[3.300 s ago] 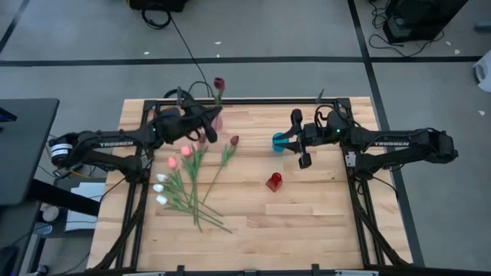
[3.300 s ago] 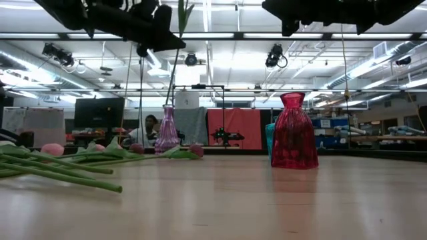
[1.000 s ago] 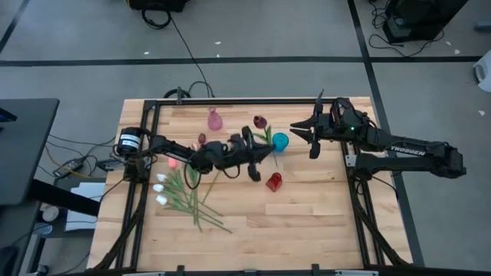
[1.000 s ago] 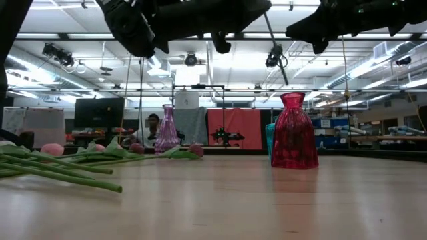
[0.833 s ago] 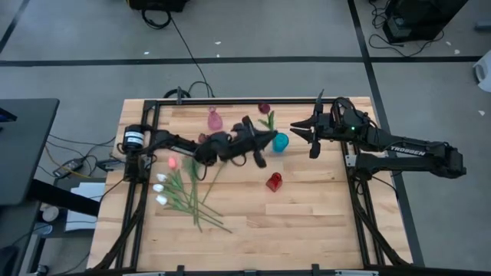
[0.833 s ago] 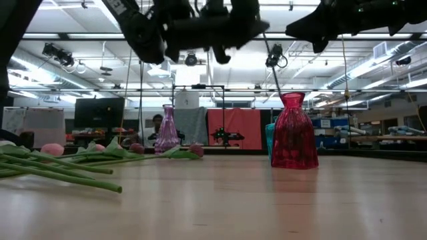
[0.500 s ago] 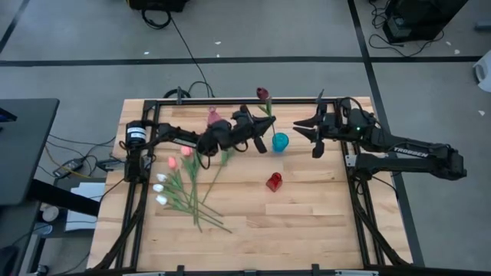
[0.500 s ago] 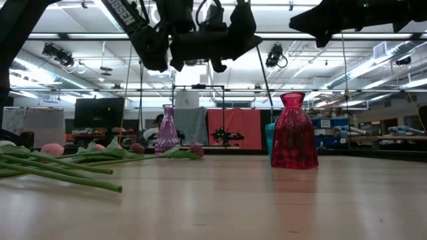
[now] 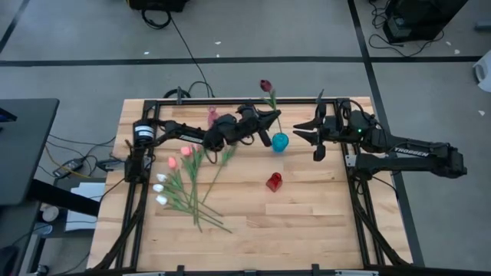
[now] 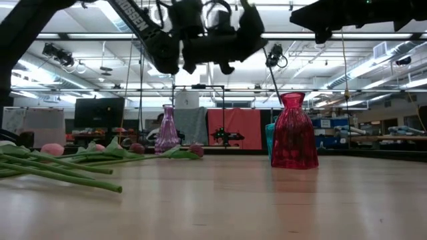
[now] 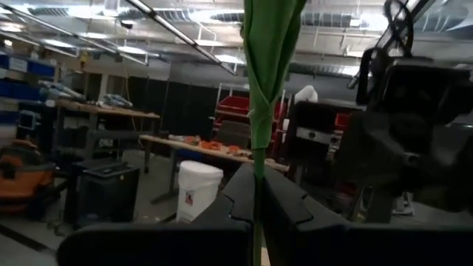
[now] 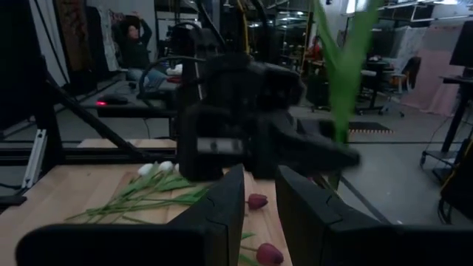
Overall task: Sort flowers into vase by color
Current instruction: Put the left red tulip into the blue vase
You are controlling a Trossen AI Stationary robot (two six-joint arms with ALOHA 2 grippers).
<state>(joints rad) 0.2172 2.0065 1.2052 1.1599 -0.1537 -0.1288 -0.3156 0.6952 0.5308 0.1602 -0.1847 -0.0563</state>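
Since the earlier frames the left arm swings its catch from over the back left of the table toward the middle, and the left gripper [image 9: 265, 126] now hangs just beside the blue vase [image 9: 280, 142], a little behind it. Its fingers [image 11: 244, 193] are pinched together on the green stem of a dark red tulip [image 9: 266, 85], whose bud stands up past the table's far rim in the overhead view. In the left wrist view the stem [image 11: 259, 111] runs straight up between the two fingers, so the flower is held upright.

The right gripper [image 9: 306, 133] waits on the other side of the blue vase, fingers [image 12: 222, 199] parted and holding nothing.

The red vase [image 9: 274, 182] stands nearer the front, well apart from the carried flower. The pink vase [image 9: 213, 117] sits at the back, partly hidden behind the left arm. The other tulips [image 9: 184, 184], pink, white and dark red, lie in a loose pile on the left side of the table [image 9: 307, 222].

As a judgement, the dark red bloom is going to the blue vase, as the stem is nearer that one. No vase can be seen holding a flower yet.
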